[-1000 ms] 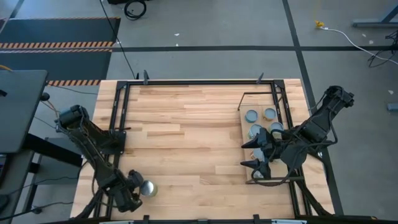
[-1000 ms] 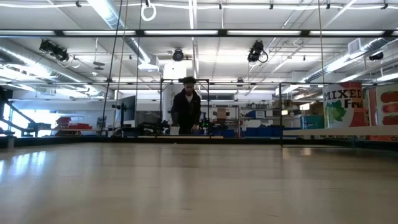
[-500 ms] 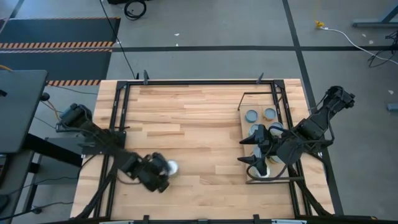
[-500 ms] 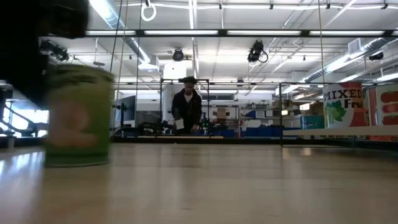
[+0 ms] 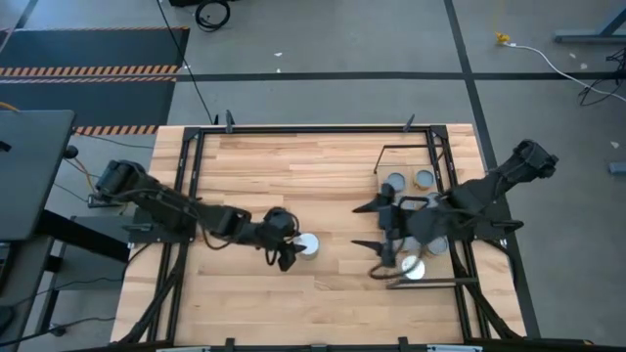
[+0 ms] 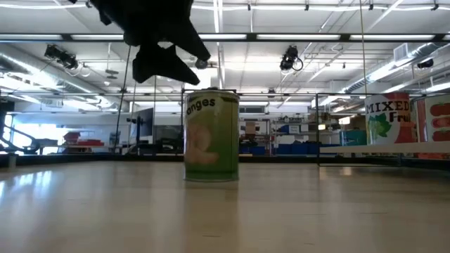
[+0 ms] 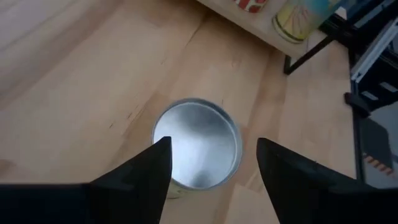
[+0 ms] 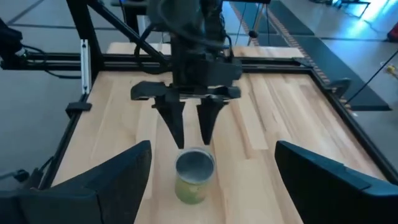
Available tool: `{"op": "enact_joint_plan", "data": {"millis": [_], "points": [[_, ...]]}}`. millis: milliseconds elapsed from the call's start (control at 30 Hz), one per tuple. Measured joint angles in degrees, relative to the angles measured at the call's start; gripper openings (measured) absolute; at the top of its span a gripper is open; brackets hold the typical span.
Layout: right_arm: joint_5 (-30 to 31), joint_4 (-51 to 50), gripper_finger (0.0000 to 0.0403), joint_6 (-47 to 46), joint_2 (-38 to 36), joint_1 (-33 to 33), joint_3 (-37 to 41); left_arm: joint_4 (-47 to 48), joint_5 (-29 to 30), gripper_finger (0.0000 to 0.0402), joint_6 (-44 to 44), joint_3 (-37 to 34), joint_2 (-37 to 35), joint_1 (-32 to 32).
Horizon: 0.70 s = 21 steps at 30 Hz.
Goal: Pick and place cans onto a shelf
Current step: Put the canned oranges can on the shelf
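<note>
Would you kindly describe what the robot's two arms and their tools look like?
Both arms are dark, nearly black, built of jointed segments with bulky rounded housings. The left tool and right tool each end in two flat, tapering black fingers with pointed tips. No markings or coloured cables are visible on them.

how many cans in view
At least 5 cans: one on the tabletop by the left end effector, two at the shelf's far end, one at its near end, at least one in between. The right arm may hide more.
</note>
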<state>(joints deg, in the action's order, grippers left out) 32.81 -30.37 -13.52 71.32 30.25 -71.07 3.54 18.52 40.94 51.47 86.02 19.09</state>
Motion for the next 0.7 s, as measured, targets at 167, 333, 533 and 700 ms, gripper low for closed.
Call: {"op": "enact_joint_plan", "data": {"millis": [167,333,533,700], "points": [[-6.43,5.38,0.0349,2.15,5.8,-3.94,-0.02,8.6,-4.55,0.0238,-2.25,4.6,-2.96,-0.96],[-13.66,11.75,0.0369,3.22,11.53,-7.25,-0.02,25.85,-3.36,0.0233,-4.65,9.16,-10.49,-0.65],[-21.79,16.56,0.0398,5.06,18.59,-10.98,-0.03,40.54,6.09,0.0221,-2.88,9.09,-24.68,-0.5],[-26.73,22.48,0.0397,8.16,25.27,-14.16,-0.02,43.99,10.45,0.0218,-2.45,9.06,-33.87,-0.57]]}}
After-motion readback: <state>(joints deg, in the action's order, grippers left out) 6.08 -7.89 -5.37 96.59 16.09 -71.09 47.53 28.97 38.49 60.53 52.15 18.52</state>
